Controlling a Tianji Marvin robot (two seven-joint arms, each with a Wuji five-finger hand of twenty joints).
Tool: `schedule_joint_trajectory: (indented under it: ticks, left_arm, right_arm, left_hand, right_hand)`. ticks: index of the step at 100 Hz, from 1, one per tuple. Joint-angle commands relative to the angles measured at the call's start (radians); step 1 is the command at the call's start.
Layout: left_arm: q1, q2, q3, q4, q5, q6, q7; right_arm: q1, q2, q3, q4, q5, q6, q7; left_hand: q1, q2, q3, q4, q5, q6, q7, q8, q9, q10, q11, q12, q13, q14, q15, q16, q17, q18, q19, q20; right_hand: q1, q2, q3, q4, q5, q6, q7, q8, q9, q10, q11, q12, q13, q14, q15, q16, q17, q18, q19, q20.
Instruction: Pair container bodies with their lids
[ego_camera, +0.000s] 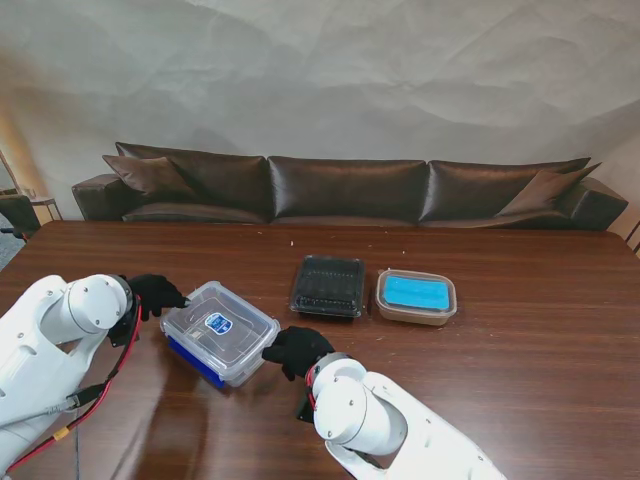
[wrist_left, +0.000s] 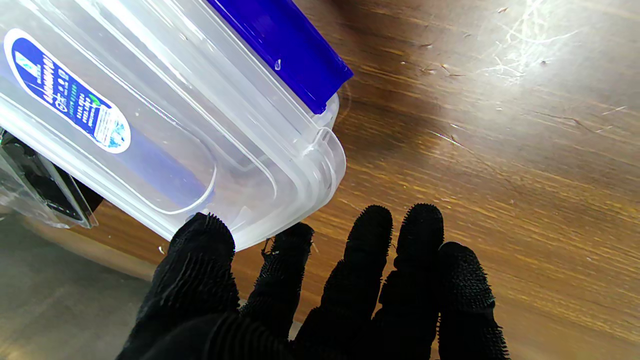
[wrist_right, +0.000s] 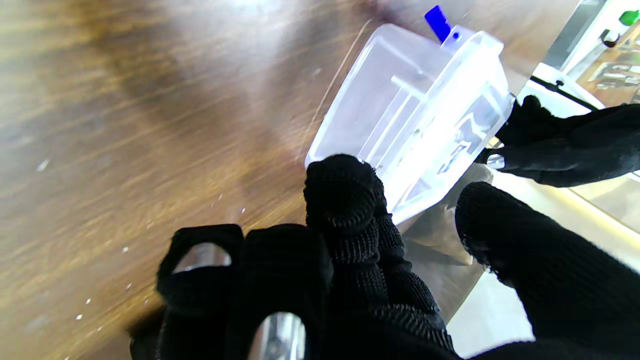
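Handling: the clear plastic container (ego_camera: 220, 333) with blue lid (ego_camera: 195, 361) sits inverted on the surface (ego_camera: 520, 380), probably light, rigid and slick. Left hand (ego_camera: 156, 294) and right hand (ego_camera: 296, 350) touch its opposite ends with fingers apart; grip the rim corners.

The only label is an oval blue-and-white sticker (wrist_left: 67, 92) on the upturned bottom of the clear tub (ego_camera: 220, 333). In the left wrist view it shows a row of white characters, small green marks and finer print at one end, all too blurred to read. The stand view shows it only as a blue patch. Nothing else carries writing
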Motion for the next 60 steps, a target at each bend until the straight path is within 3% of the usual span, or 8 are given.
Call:
schedule_joint_trajectory:
  ticks: [1,32,60]
  left_arm:
    - [-0.008,0.002,0.004,0.003,0.002,-0.004,-0.024]
    - [-0.015,0.004,0.003,0.004,0.022,-0.01,-0.035]
    - [0.028,-0.001,-0.06,-0.056,0.059,-0.03,-0.009]
  right_arm:
    - [0.005,0.0,0.007,-0.007,0.002,0.003,0.002]
    - [0.051,-0.021,0.004,0.055,0.008,-0.002,-0.026]
    - [0.09,-0.032,-0.004,0.117,0.014,-0.012,-0.031]
  left_hand:
    - [0.022,0.025,-0.013,0.024,-0.015,-0.022,-0.008,-0.003,-0.013,0.004,-0.004,-0.014,-0.024,0.021,-0.011,-0.007,-0.016,-0.033,-0.007,-0.003]
    - [0.022,0.026,-0.013,0.024,-0.032,-0.029,-0.015,-0.008,-0.017,0.001,-0.004,-0.015,-0.026,0.018,-0.012,-0.007,-0.017,-0.034,-0.007,-0.006]
    - [0.019,0.026,-0.015,0.024,-0.079,-0.044,-0.042,-0.032,-0.016,0.003,-0.002,-0.016,-0.019,0.026,-0.005,-0.004,-0.013,-0.028,-0.006,-0.007]
  right_hand:
    - [-0.046,0.005,0.004,0.016,0.019,-0.015,0.023,0.007,0.107,0.06,-0.007,-0.013,0.004,-0.116,0.07,-0.012,0.388,0.017,0.167,0.009]
    - [-0.046,0.004,0.001,0.013,-0.093,-0.026,-0.024,-0.009,0.089,0.063,-0.02,-0.018,0.004,-0.115,0.065,-0.014,0.388,0.017,0.166,0.01]
    - [-0.047,0.006,-0.001,0.013,-0.144,-0.021,-0.025,-0.006,0.079,0.063,-0.022,-0.018,0.004,-0.115,0.063,-0.015,0.388,0.017,0.164,0.01]
